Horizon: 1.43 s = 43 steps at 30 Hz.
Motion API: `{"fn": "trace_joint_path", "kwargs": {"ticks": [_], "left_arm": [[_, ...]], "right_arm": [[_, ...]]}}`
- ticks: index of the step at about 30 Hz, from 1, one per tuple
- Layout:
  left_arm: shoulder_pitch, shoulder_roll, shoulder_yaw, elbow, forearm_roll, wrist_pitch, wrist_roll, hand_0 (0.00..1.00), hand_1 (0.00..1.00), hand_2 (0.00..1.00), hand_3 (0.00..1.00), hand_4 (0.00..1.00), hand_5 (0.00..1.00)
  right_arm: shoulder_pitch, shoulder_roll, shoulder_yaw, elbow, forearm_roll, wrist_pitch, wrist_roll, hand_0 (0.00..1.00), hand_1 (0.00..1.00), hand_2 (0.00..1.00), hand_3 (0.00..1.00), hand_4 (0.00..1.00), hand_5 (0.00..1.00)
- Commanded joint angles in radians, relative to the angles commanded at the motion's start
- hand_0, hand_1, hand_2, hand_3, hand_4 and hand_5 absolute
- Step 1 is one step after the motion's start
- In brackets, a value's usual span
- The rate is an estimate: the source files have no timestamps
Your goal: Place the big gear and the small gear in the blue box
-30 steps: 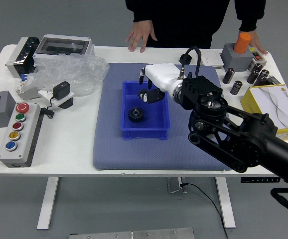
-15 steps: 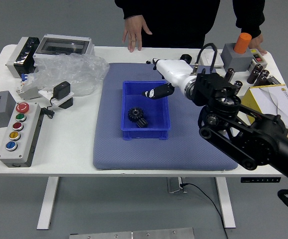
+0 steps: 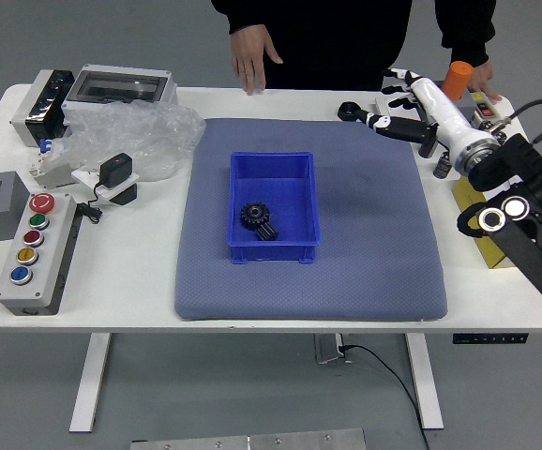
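Grey floor [image 3: 205, 384] shows under the white table [image 3: 121, 281], and a flat blue-grey mat [image 3: 374, 272] lies on the table top. A person [image 3: 332, 42] in black stands at the far side. One of the person's hands [image 3: 249, 58] hangs by the far edge, and the other hand [image 3: 482, 79] is near the orange cylinder [image 3: 457, 81]. Over on the robot's left are a crinkly clear bag [image 3: 144, 141] and a long box with round buttons [image 3: 46, 262].

On the mat sits the blue box [image 3: 273, 253]. The big gear [image 3: 254, 214] is inside it, near the left wall. The small gear [image 3: 267, 232], which has a stubby stem, is inside too, close by on the near side. It is hard to see if they touch.

The robot's right hand [image 3: 447, 114] is up over the far right part of the table, well apart from the box. Its fingers are spread wide and it holds nothing. A round black thing [image 3: 349, 111] is near its fingertips.

Both gears look put away, so the job seems done. Next, the arm should just go off to its own side and rest. It should go slowly, because it might bump the black round thing or the yellow box [image 3: 468, 194].
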Motion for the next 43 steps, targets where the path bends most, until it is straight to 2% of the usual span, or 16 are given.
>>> {"fn": "trace_joint_path", "kwargs": {"ticks": [1,2,7,8,16,23,28,43], "left_arm": [[0.000,0.000,0.001,0.000,-0.001,0.000,0.000,0.843,0.808,0.816,0.853,0.710,0.279],[0.001,0.000,0.002,0.000,-0.003,0.000,0.000,0.843,0.809,0.816,0.853,0.710,0.279],[-0.001,0.000,0.003,0.000,-0.005,0.001,-0.002,0.843,0.809,0.816,0.853,0.710,0.279],[-0.001,0.000,0.003,0.000,-0.005,0.001,-0.001,0.844,0.809,0.816,0.853,0.710,0.280],[-0.005,-0.003,0.005,0.000,-0.004,0.001,-0.001,0.843,0.808,0.816,0.853,0.710,0.279],[-0.005,-0.003,0.007,0.000,-0.002,0.000,0.001,0.843,0.808,0.816,0.853,0.711,0.279],[-0.004,-0.004,0.008,0.000,0.000,0.000,0.002,0.843,0.808,0.816,0.852,0.711,0.280],[-0.006,-0.006,0.011,0.000,-0.001,0.000,0.002,0.843,0.808,0.816,0.851,0.714,0.280]], "right_arm": [[-0.011,-0.005,0.018,-0.001,0.036,-0.001,0.021,0.861,0.810,0.909,0.956,0.826,0.645],[-0.021,-0.009,0.040,-0.003,0.078,0.001,0.045,0.900,0.849,0.932,0.959,0.843,0.836],[-0.064,-0.035,0.123,-0.008,0.270,0.043,0.150,0.900,0.849,0.932,0.959,0.843,0.836],[-0.070,-0.040,0.133,-0.008,0.303,0.052,0.164,0.932,0.853,0.937,0.951,0.840,0.946],[-0.114,-0.081,0.180,-0.001,0.606,0.124,0.228,0.939,0.852,0.938,0.949,0.842,0.921],[-0.150,-0.105,0.209,0.015,0.782,0.145,0.230,0.942,0.853,0.935,0.944,0.844,0.943],[-0.170,-0.115,0.224,0.028,0.823,0.154,0.229,0.936,0.853,0.935,0.943,0.841,0.955],[-0.223,-0.130,0.263,0.062,0.830,0.172,0.225,0.930,0.846,0.920,0.938,0.845,0.941]]}}
